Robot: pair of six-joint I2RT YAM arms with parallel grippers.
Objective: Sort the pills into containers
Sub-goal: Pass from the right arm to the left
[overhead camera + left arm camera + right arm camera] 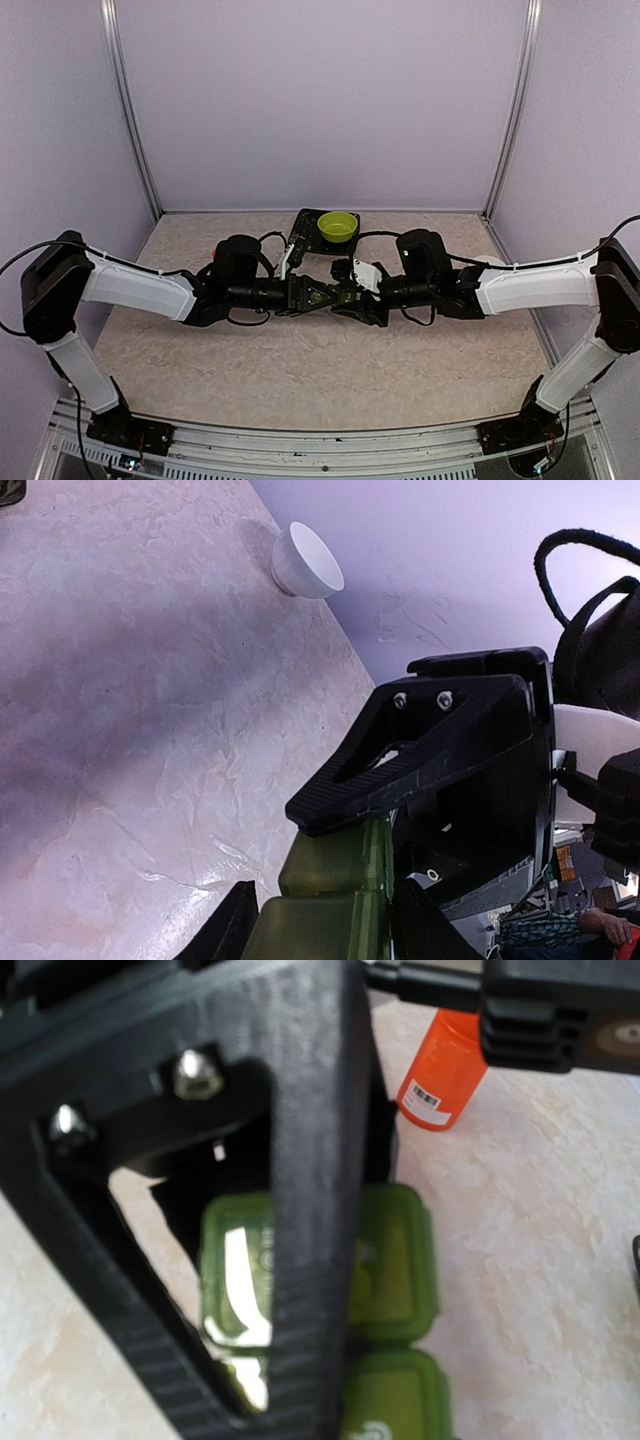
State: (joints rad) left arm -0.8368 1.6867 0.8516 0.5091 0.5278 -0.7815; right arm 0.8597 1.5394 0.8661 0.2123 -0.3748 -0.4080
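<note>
**Two arms meet over green pill boxes above mid-table**

The containers (336, 297), translucent dark green boxes joined in a row with their lids down, are held up above the middle of the marbled table (330, 380), between the two grippers. The left gripper (312, 294) reaches in from the left with a black finger (228, 930) on either side of the row. Whether the jaws actually pinch it cannot be told. The right gripper (352, 296) comes from the opposite side with one ribbed finger (420, 750) lying across the top of the boxes. Its other finger is hidden, so its grip cannot be judged either. Behind the pair, a lime-green bowl (338, 226) rests on a dark board (303, 238). An orange bottle (445, 1070) lies near the boxes, and a white cup (308, 560) stands well apart by the wall.
</note>
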